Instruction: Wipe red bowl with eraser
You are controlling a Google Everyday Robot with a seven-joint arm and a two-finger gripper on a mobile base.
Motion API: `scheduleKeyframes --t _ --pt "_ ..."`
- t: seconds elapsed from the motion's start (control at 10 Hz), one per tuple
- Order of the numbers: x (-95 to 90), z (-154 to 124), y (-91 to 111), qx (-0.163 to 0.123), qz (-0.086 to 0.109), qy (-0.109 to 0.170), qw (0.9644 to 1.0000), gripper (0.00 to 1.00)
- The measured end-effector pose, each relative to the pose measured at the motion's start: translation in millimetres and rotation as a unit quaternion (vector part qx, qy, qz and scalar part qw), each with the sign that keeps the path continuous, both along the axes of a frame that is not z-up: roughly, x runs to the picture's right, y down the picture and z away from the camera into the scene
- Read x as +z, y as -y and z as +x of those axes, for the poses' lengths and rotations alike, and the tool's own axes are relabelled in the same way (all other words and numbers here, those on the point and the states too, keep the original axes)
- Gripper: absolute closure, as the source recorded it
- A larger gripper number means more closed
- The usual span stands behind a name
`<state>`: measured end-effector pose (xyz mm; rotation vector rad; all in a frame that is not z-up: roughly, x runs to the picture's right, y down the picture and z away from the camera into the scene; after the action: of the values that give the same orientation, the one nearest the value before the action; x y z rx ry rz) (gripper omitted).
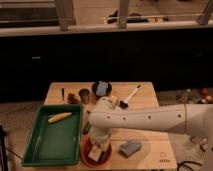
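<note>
The red bowl point(86, 153) sits at the front edge of the wooden table, just right of the green tray. The eraser point(95, 153), a small whitish block, lies inside the bowl, tilted. My gripper point(100, 143) hangs straight down from the white arm that reaches in from the right. It is directly over the bowl, right at the eraser's top. The arm hides the back of the bowl.
A green tray point(35, 150) with a corn cob point(60, 117) stands at the left. A grey-blue block point(130, 148) lies right of the bowl. At the back are a black-and-white brush point(129, 97), a dark bowl point(101, 90) and a metal cup point(84, 95).
</note>
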<state>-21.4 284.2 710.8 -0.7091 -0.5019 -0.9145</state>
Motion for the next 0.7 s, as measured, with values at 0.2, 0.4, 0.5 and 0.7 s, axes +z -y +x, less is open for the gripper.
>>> scheduleKeyframes --t 0.2,0.4,0.5,0.7 --pt "-1.5 14.0 1.4 0.01 0.001 -0.02 0.9997 1.0" --pt "1.7 24.5 4.0 0.013 0.001 -0.035 0.9993 1.0" --pt "5.9 30.7 9.5 0.012 0.005 -0.044 0.999 1.0" --pt "13.7 28.6 23.4 0.004 0.014 -0.046 0.9988 1.0"
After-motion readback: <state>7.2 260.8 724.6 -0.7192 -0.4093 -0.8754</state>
